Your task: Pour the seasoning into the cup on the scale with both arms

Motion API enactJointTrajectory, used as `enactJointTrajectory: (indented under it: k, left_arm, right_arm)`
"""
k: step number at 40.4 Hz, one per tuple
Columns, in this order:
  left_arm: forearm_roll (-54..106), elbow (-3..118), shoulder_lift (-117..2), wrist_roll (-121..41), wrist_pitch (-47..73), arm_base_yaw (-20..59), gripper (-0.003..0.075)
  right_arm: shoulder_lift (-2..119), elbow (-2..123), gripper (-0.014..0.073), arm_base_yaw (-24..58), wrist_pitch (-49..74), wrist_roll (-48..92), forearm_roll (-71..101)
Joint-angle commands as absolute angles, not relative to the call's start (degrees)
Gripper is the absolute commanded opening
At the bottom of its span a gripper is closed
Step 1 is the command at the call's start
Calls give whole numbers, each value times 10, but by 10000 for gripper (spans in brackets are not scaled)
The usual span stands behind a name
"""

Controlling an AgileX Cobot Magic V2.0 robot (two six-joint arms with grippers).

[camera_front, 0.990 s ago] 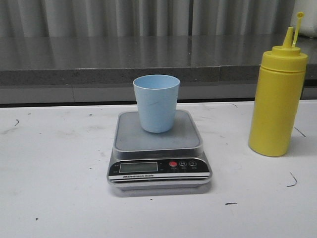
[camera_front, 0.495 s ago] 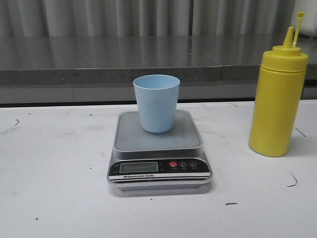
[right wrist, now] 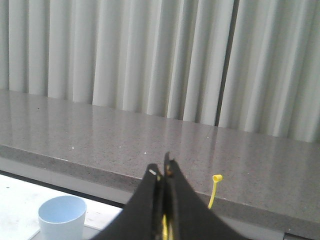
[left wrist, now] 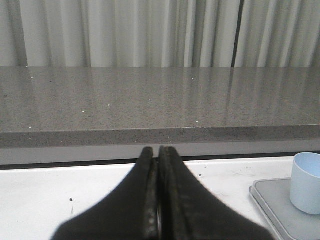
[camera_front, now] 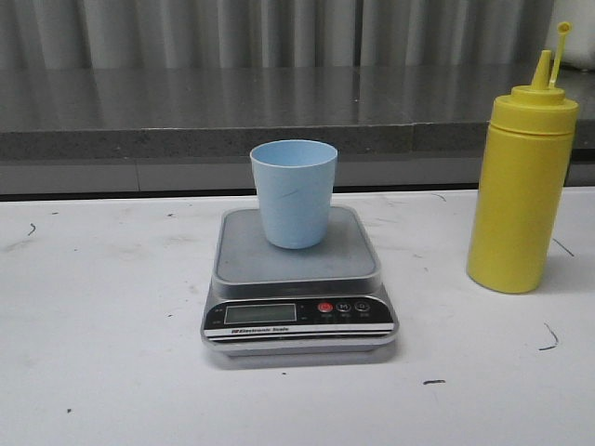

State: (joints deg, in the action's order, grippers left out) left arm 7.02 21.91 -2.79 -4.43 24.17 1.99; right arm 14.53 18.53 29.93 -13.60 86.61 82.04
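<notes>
The light blue cup (camera_front: 294,192) stands upright on the platform of the silver-grey scale (camera_front: 297,279) at the table's middle. The tall yellow seasoning bottle (camera_front: 522,190) stands upright on the table to the scale's right, its tethered cap (camera_front: 561,42) sticking up. No gripper shows in the front view. In the left wrist view my left gripper (left wrist: 158,150) is shut and empty, off to the left of the cup (left wrist: 306,182) and scale (left wrist: 280,207). In the right wrist view my right gripper (right wrist: 163,172) is shut and empty; the bottle's yellow shows behind its fingers, the cap (right wrist: 215,189) beside them, the cup (right wrist: 62,217) further off.
A grey stone ledge (camera_front: 232,116) runs behind the white table (camera_front: 102,325), with pale curtains (camera_front: 279,32) above it. Small dark marks dot the tabletop.
</notes>
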Motion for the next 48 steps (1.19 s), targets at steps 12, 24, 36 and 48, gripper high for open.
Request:
enactJointTrajectory:
  k: [12, 24, 36, 48]
  left_arm:
    - [39, 178, -16, 69, 166, 17, -20]
    - [38, 88, 13, 31, 101, 16, -20]
    - [38, -1, 13, 31, 60, 16, -20]
    - [38, -16, 13, 31, 76, 16, -20]
  right_arm:
    - [149, 201, -70, 297, -138, 872, 814]
    - [149, 198, -70, 297, -140, 872, 814]
    - [149, 198, -70, 297, -141, 872, 814]
    - [149, 198, -70, 297, -140, 872, 814]
